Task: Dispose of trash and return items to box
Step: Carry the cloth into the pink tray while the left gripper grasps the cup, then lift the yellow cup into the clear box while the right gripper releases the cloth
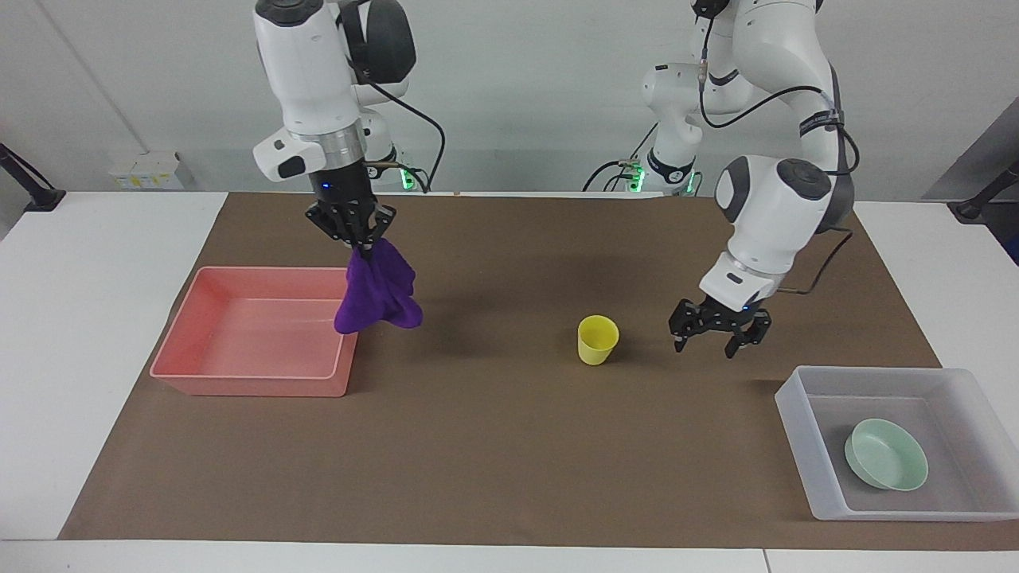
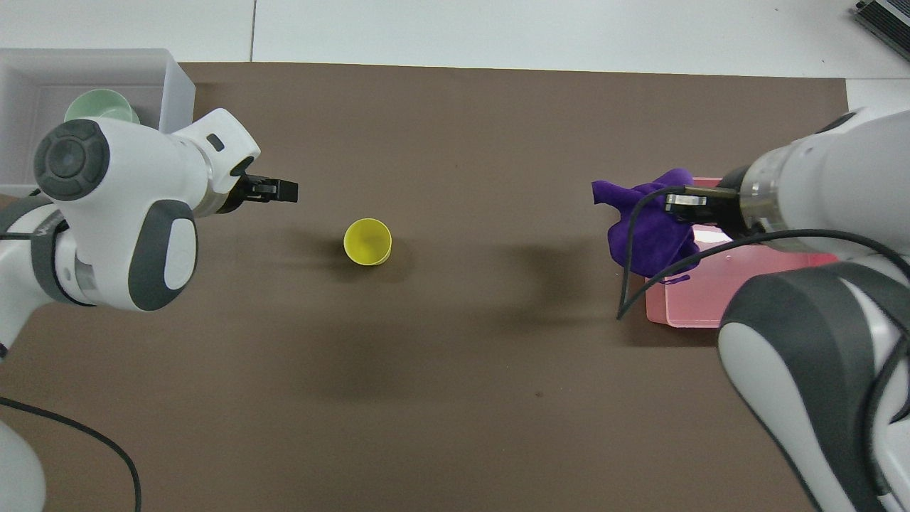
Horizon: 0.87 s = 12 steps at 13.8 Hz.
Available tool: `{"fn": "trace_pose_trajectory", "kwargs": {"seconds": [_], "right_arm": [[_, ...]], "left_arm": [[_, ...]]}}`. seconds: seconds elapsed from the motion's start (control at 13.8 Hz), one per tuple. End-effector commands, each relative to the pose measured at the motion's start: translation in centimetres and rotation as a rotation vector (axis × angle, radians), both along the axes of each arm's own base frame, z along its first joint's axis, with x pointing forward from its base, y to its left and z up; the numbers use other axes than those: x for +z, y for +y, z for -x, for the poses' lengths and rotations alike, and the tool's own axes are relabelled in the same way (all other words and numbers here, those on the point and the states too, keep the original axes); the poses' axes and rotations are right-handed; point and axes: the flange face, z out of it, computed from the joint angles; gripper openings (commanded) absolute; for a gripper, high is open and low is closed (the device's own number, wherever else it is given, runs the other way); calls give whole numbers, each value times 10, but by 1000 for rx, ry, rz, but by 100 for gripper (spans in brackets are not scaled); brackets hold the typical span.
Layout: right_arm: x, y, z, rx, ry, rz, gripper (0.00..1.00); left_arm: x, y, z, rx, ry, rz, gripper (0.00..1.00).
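Observation:
My right gripper (image 1: 360, 241) is shut on the purple cloth (image 1: 374, 290), which hangs in the air over the pink bin's (image 1: 247, 383) edge that is toward the cup. In the overhead view the cloth (image 2: 643, 227) hangs from the right gripper (image 2: 693, 206) over the bin's rim (image 2: 704, 316). The yellow cup (image 1: 597, 339) stands upright mid-mat; it also shows in the overhead view (image 2: 367, 242). My left gripper (image 1: 704, 348) is open and empty, over the mat beside the cup, between it and the translucent tray (image 1: 800, 434). The mint-green bowl (image 1: 886, 454) lies in the tray.
A brown mat (image 1: 509, 461) covers the table's middle. The tray (image 2: 178, 92) with the bowl (image 2: 99, 107) sits at the left arm's end, the pink bin at the right arm's end. The left gripper (image 2: 284, 190) shows beside the cup in the overhead view.

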Motion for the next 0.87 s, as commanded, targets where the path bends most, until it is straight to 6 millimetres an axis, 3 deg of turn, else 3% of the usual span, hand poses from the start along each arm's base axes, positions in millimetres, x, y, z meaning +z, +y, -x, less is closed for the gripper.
{"fn": "trace_pose_trajectory", "kwargs": {"seconds": [0.0,0.15,0.29,0.36,0.44,0.58,0.65,0.8], "right_arm": [[-9,-68,-1,19,14,30,0],[-28,-113,9,57,40,45,0],[-58,-149,18,84,46,53,0],[-70,-165,21,96,46,60,0],[-84,-172,21,99,51,60,0],[-112,-172,21,100,42,62,0],[-127,-172,20,104,48,62,0],[-156,-172,16,104,60,61,0]], "left_arm": [[-12,-25,33,19,-37,20,90],[-24,-59,49,20,-12,30,81],[-37,-75,61,20,1,34,75],[-43,-79,63,16,-17,39,68],[-54,-91,72,-8,-24,41,40],[-68,-95,73,-12,-36,47,10],[-70,-94,72,-6,-33,47,0],[-65,-92,67,35,-37,60,0]]}}
